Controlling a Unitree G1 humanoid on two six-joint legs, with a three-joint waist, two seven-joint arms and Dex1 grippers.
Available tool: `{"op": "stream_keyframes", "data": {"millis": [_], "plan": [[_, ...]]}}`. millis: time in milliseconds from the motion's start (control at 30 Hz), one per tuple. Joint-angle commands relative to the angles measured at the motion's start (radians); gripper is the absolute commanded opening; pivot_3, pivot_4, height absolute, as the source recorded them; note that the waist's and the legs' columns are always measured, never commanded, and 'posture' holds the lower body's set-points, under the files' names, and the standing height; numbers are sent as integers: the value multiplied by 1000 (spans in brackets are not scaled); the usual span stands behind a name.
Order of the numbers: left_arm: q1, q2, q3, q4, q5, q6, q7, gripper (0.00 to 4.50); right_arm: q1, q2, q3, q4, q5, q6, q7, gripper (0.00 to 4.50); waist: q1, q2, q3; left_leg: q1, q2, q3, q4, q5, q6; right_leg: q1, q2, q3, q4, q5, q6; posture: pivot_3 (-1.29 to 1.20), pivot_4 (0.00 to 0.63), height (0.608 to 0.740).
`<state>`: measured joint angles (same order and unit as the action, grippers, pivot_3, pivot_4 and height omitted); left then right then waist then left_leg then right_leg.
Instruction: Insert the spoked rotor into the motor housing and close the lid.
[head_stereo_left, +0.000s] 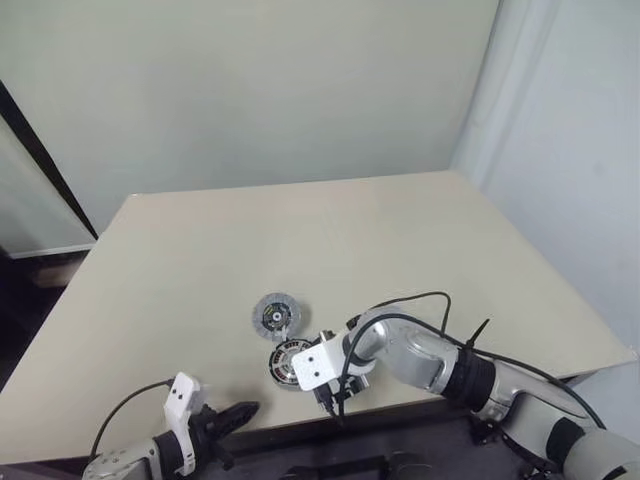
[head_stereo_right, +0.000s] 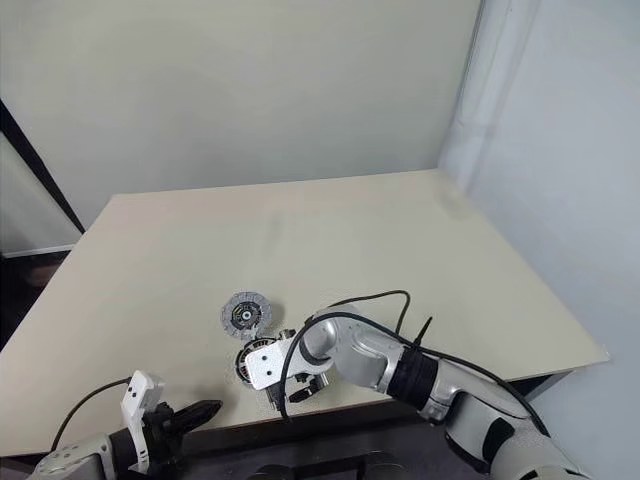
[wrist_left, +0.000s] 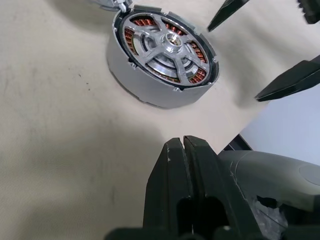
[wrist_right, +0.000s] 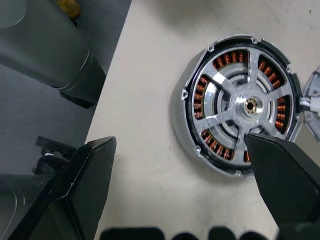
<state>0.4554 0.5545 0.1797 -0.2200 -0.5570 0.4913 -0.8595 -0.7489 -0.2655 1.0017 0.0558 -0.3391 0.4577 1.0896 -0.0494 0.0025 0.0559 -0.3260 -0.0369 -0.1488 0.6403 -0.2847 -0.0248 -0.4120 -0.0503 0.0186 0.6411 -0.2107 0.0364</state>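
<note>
The motor housing (wrist_right: 181, 116) lies on the table near its front edge, with copper windings in a ring. The spoked rotor (wrist_right: 231, 100) sits inside it, silver spokes over the windings. The round lid (head_stereo_left: 276, 315) lies open just behind the housing, touching its rim. My right gripper (wrist_right: 185, 170) hangs just above the housing's near side, jaws wide open, one finger (wrist_right: 285, 172) over the rim, holding nothing. My left gripper (wrist_left: 185, 150) is shut and empty, a short way to the left of the housing (wrist_left: 131, 75), off the table's front edge (head_stereo_left: 238, 413).
The beige table (head_stereo_left: 400, 250) stretches back to a pale wall. A black cable (head_stereo_left: 420, 300) loops above my right wrist. The table's front edge runs right under both grippers.
</note>
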Motion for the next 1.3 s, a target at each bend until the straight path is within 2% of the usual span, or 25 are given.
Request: {"op": "stream_keyframes", "data": {"millis": [33, 100, 167, 400, 467, 633, 967, 1300], "plan": [[-3, 14, 3, -38, 0, -2, -5, 0, 1, 24, -24, 36, -19, -18, -18, 4298, 0, 0, 0, 0, 0, 0, 0, 0, 0, 0, 0, 0, 0, 0, 0, 0, 0, 740], [-1, 15, 3, -39, 1, -2, -5, 0, 7, 36, -32, 58, -26, -21, -26, 3882, 0, 0, 0, 0, 0, 0, 0, 0, 0, 0, 0, 0, 0, 0, 0, 0, 0, 740], [-1, 17, 5, -37, 1, -3, -6, 0, 14, 44, -36, 77, -30, -22, -31, 3275, 0, 0, 0, 0, 0, 0, 0, 0, 0, 0, 0, 0, 0, 0, 0, 0, 0, 740], [-4, 14, 7, -36, 1, -5, -3, 0, 41, 69, -53, 116, -35, -13, -59, 761, 0, 0, 0, 0, 0, 0, 0, 0, 0, 0, 0, 0, 0, 0, 0, 0, 0, 740], [-7, 12, 6, -31, 2, -7, -4, 0, 53, 76, -60, 114, -38, -7, -64, 184, 0, 0, 0, 1, 0, 0, 0, 0, 0, 1, 0, 0, 0, 0, 0, 0, 0, 740], [-14, 6, 1, -30, 3, -8, 1, 0, 92, 110, -99, 72, -21, 82, -75, 86, 0, 0, 0, 1, 1, 0, 1, 0, 0, 1, 0, -1, 1, 0, 0, 0, 0, 740], [-31, -5, 0, 2, 14, -27, -4, 0, 162, 272, -222, -19, 79, 515, -123, 24, 0, 0, 0, 1, 1, 0, 0, -1, -1, 0, 0, -1, 1, 0, 0, 0, 0, 740], [-40, -17, -3, 10, 18, -43, 6, 0, 174, 408, -304, 22, 179, 689, -265, 24, -1, 0, 0, -3, 2, 0, -3, -1, -2, -8, 1, -1, 1, 0, 0, 0, 0, 740]]}}
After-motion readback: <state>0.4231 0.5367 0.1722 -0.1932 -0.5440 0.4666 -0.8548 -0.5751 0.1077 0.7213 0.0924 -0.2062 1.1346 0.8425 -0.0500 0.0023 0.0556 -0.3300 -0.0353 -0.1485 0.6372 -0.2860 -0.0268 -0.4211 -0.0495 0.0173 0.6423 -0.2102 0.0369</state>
